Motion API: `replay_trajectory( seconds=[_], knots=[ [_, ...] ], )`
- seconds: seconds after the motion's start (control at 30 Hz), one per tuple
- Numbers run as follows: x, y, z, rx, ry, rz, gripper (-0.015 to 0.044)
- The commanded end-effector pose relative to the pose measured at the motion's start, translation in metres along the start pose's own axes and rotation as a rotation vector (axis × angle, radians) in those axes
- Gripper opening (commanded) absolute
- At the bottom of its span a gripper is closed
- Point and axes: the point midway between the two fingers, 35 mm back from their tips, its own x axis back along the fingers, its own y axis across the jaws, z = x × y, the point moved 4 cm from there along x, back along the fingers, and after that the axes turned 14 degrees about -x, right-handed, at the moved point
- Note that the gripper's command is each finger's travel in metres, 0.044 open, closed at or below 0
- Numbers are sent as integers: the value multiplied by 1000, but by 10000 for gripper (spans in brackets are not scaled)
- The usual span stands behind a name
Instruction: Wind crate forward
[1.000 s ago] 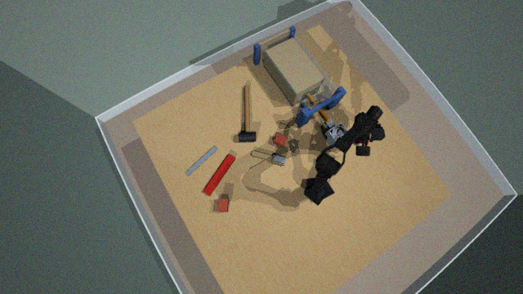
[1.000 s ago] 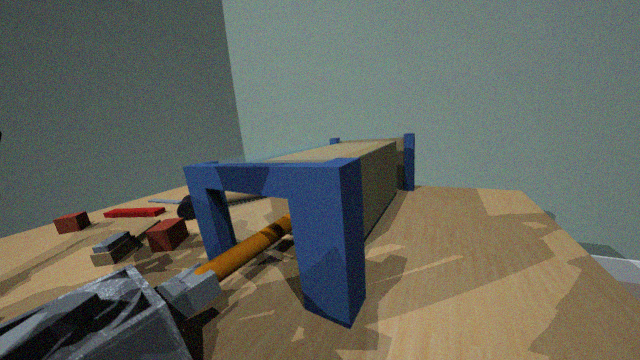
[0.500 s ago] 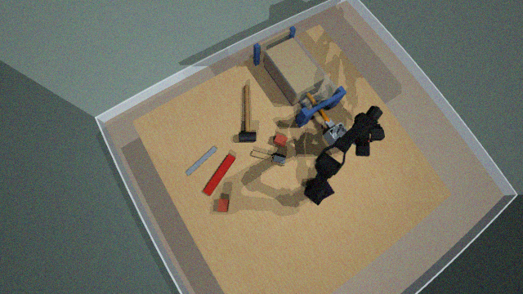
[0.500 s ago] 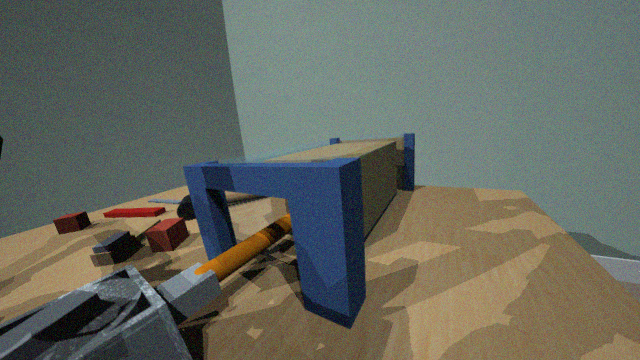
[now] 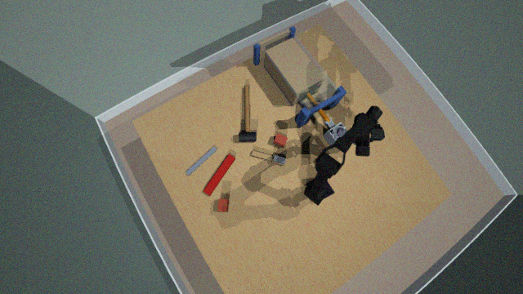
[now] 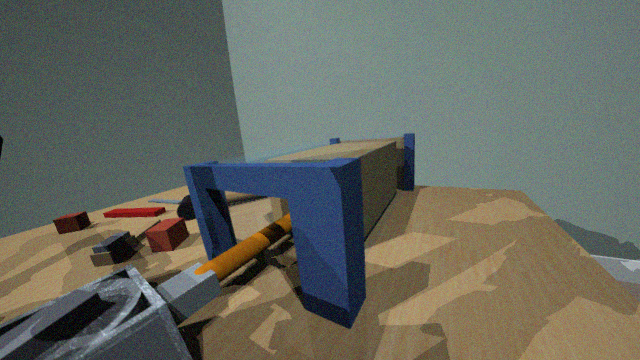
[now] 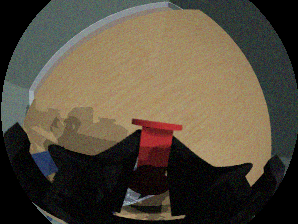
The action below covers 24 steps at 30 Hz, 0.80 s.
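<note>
My gripper (image 7: pixel 153 135) is shut on the winch handle's red grip (image 7: pixel 155 150), which stands upright between the fingers in the wrist view. The handle's lower part and square key are hidden. The grey winch (image 5: pixel 337 131) (image 6: pixel 107 330) sits below, mostly hidden by the fingers in the wrist view. An orange strap (image 5: pixel 318 107) (image 6: pixel 245 253) runs from it under the blue steel frame (image 5: pixel 323 107) (image 6: pixel 327 225) (image 7: pixel 44 162) into the cubby (image 5: pixel 294 65) (image 6: pixel 382 182). A pale shape (image 6: pixel 278 206) behind the frame may be the crate; its gap to the frame and its tilt are unclear.
A mallet (image 5: pixel 247 136) (image 6: pixel 186 207), a grey bar (image 5: pixel 201 161), a red bar (image 5: pixel 219 175) (image 6: pixel 135 212), a small grey-headed tool (image 5: pixel 279 158) and two red blocks lie left of the winch in the top view. The black arm (image 5: pixel 327 164) reaches over the bench beside them.
</note>
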Motion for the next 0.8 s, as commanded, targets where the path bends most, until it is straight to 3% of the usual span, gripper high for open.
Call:
replay_trajectory(
  seconds=[0.0, 0.77],
  knots=[
    [-2, 0, 1, -5, 5, 3, 0],
    [-5, 16, 0, -5, 4, 1, 0]
  ],
)
